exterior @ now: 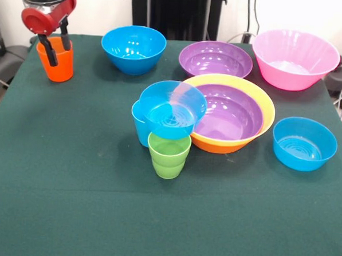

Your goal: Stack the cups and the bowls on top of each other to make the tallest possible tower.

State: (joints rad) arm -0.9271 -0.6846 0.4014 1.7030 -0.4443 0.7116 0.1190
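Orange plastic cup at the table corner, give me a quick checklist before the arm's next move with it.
1. Gripper at the orange plastic cup: ok, one finger seems inside the rim, one outside.
2. Grip closed firmly: no, it is open.
3. Cup upright: ok.
4. Cup's spot on the green table: not ok, close to the corner edge.
5. Landing place: not ok, the small blue plastic bowl sits tilted on the light blue cup and the ridged green cup.
6. Purple bowl nested in the orange-yellow bowl: ok.
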